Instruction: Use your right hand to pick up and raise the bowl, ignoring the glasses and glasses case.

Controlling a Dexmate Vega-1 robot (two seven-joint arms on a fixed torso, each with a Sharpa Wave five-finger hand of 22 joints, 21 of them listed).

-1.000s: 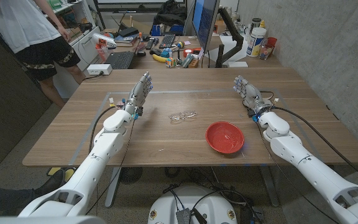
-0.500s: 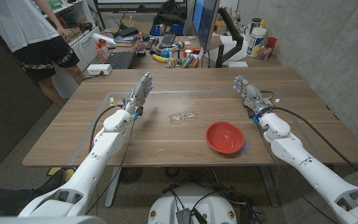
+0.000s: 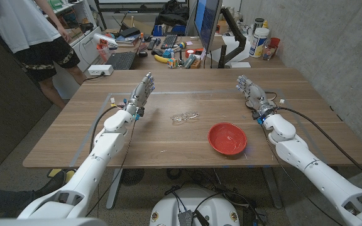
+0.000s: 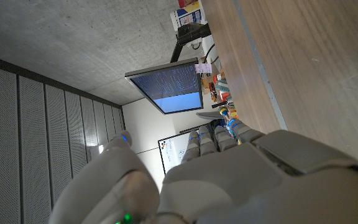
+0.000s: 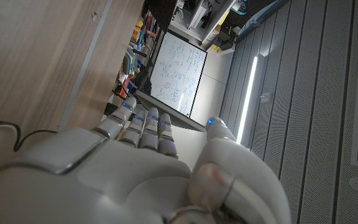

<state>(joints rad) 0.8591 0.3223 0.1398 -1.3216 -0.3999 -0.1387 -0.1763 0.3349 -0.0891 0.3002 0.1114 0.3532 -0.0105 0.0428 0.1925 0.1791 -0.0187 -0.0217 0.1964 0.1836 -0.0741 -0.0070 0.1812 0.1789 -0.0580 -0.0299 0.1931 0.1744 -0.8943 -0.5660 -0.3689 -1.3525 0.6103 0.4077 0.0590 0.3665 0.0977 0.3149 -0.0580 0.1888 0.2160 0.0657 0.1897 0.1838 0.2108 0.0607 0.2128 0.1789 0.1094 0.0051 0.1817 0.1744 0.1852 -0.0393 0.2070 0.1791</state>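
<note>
Here the shallow round red bowl (image 3: 227, 138) sits on the wooden table (image 3: 307, 119), toward its near edge and right of centre, touched by nothing. The right hand (image 3: 250, 91) stands well apart from it, farther back and to the right, fingers straight and spread, holding nothing. Clear-framed glasses (image 3: 185, 116) lie left of the bowl, nearer the middle. The left hand (image 3: 141, 93) stands beyond them on the left, fingers likewise extended and empty.

On the counter (image 3: 137, 141), the bowl (image 3: 227, 138) sat near its front edge; the glasses (image 3: 185, 116) lay behind and left of the bowl, apart from it.
</note>
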